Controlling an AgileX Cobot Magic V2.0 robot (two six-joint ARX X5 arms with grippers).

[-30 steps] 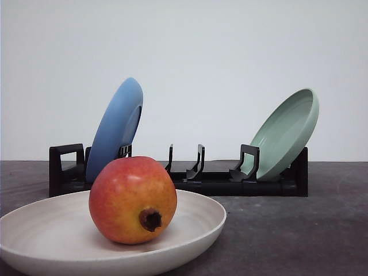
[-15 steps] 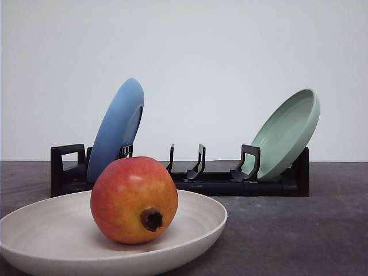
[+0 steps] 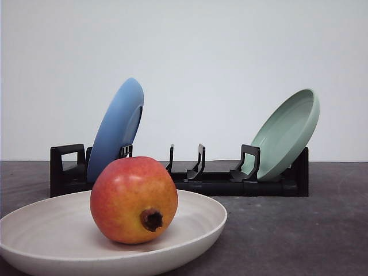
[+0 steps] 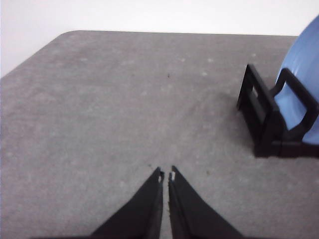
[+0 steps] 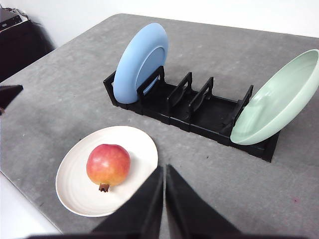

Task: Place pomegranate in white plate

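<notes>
Front view sits low, close behind the white plate (image 3: 195,221), facing the rack (image 3: 178,178); right wrist view overlooks both from above.

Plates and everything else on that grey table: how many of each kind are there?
Plates: 3, white plate, blue plate, green plate
Fruit: 1, pomegranate on the white plate
Racks: 1, black rack
Total: 5

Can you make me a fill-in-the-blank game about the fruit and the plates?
1. The pomegranate sits in the ____ plate.
2. The blue plate stands in a black ____.
3. The right pincer is ____.
4. The plate at the rack's right end is ____.

Missing words: white; rack; shut; green
</notes>
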